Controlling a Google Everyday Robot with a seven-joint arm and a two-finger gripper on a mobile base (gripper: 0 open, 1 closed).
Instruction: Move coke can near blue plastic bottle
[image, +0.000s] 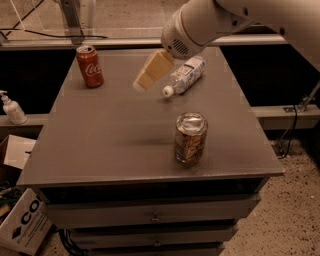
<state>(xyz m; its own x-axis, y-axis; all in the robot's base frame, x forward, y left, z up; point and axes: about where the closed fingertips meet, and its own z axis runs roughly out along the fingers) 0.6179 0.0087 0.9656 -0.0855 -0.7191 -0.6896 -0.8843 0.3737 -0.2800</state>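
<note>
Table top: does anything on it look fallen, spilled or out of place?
Only the blue plastic bottle lies on its side, at the back right; no spill shows. The coke can and the glass jar stand upright. The gripper hangs above the table, between can and bottle.

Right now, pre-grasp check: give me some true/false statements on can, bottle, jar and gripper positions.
1. The coke can stands upright near the far left corner of the table. True.
2. The blue plastic bottle stands upright. False: it lies on its side, cap pointing toward the near left.
3. The gripper is at the coke can. False: it hangs over the table between can and bottle, apart from the can.
4. The glass jar stands nearer the table's front edge than the bottle. True.
</note>
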